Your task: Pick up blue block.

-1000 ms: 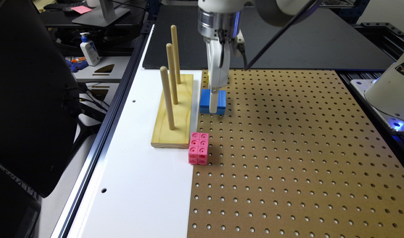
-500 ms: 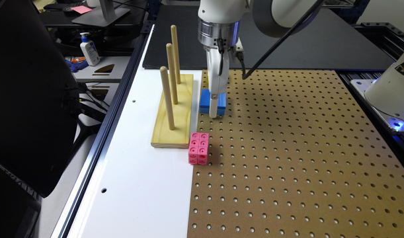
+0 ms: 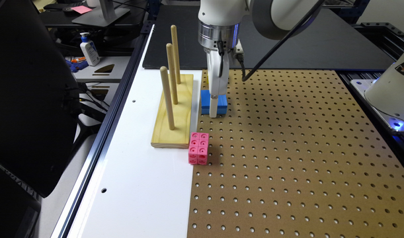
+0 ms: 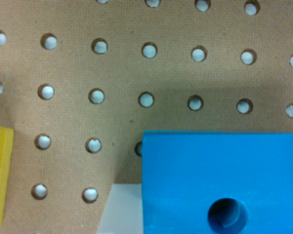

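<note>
— Blue block (image 3: 214,102): where did it sit?

— It lay flat on the brown pegboard (image 3: 287,148), at that board's edge nearest the wooden peg stand (image 3: 173,110), which stood just beside it toward the exterior view's left. The wrist view showed its top face, with a round hole (image 4: 227,213) through it.

— And the end effector (image 3: 214,110)?

— It had been lowered straight over the block. One white finger (image 3: 213,107) crossed the block's near face in the exterior view. In the wrist view a pale finger (image 4: 121,209) lay against one side of the block. Whether the end effector had closed on the block, or how wide it stood, could not be told from either view.

— What else stood on the bench (image 3: 139,185)?

— Three upright wooden pegs rose from the stand's pale base. A pink studded cube cluster (image 3: 198,148) sat at the stand's near corner, straddling the line between the white surface and the pegboard, well apart from the block. A yellow block (image 4: 0,178) lay near the blue one in the wrist view, apart from it.
</note>
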`<state>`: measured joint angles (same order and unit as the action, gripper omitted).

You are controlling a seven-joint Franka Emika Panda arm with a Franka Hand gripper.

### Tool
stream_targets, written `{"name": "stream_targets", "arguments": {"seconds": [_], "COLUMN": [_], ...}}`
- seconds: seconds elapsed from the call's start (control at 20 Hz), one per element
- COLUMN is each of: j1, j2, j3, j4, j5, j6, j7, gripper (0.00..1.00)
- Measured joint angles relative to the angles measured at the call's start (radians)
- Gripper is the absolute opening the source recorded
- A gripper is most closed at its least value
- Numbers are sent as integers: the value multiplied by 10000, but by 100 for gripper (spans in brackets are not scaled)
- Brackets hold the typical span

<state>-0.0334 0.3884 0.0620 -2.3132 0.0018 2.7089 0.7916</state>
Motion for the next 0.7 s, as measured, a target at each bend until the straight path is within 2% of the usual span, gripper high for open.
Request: {"name": "stream_targets", "arguments": {"seconds": [0.45, 0.7], "j1": [-27, -26], "j2": [-558, -1619], "j3": [0, 2], "j4": [-12, -37], "j5": [0, 4], "j6": [-381, -1456], "j7": [0, 3], "gripper": [0, 0]}}
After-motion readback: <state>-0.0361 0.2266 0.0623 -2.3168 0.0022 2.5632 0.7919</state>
